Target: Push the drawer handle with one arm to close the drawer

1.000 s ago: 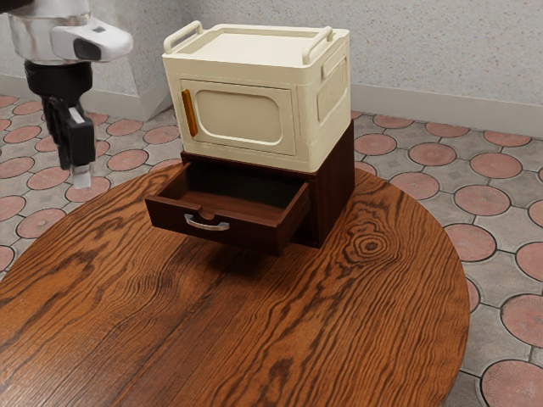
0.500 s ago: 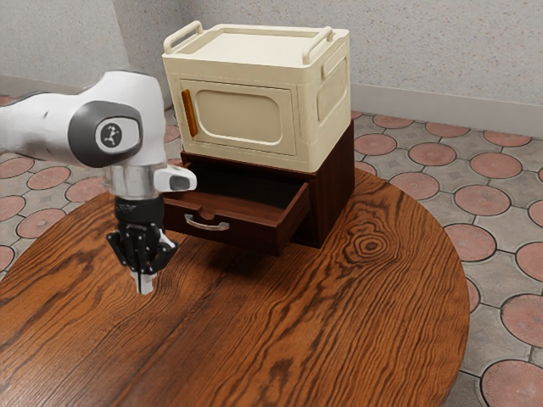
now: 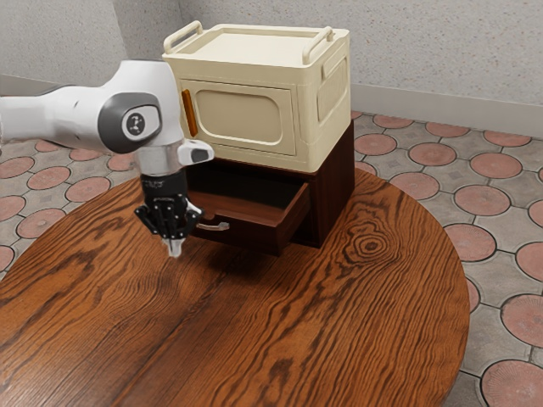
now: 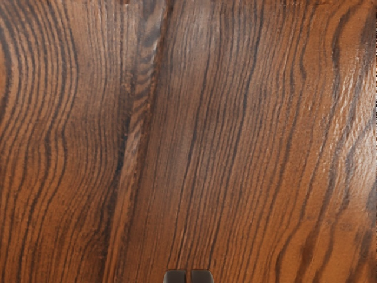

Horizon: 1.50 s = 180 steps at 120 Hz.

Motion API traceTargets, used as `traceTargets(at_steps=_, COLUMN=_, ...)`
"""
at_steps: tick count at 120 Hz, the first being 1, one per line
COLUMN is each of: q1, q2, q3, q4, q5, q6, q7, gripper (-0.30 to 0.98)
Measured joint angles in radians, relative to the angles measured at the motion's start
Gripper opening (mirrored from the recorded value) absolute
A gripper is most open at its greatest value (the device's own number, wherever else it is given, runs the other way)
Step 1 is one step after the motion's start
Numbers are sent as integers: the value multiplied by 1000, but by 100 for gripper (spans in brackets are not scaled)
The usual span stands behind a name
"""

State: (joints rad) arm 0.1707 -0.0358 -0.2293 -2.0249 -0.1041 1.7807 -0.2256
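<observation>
Exterior view: lighting was soft and moderately bright. The top of the cream box read lighter than its front, consistent with light from above. The inside of the drawer was in deep shade; a soft-edged shadow lay beneath it on the tabletop. Wrist view: whitish glare streaked the wood grain near one edge.

The worktop is brown wood with a round edge; dark, wiggly lines run over it; a dark brown box with its drawer open stands on it, near a curly swirl.
</observation>
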Motion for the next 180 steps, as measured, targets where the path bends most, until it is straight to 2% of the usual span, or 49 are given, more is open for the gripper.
traceTargets(at_steps=37, q1=-7, q2=115, q3=-4, q4=91, q5=86, q6=24, q7=13, gripper=-10)
traceTargets(at_steps=68, q1=-26, q2=194, q3=-10, q4=172, q5=98, q6=35, q7=23, gripper=-10)
traceTargets(at_steps=113, q1=-14, q2=293, q3=-4, q4=265, q5=151, q6=39, q7=46, gripper=-10)
traceTargets(at_steps=180, q1=3, q2=334, q3=-2, q4=322, q5=171, q6=43, q7=89, gripper=-10)
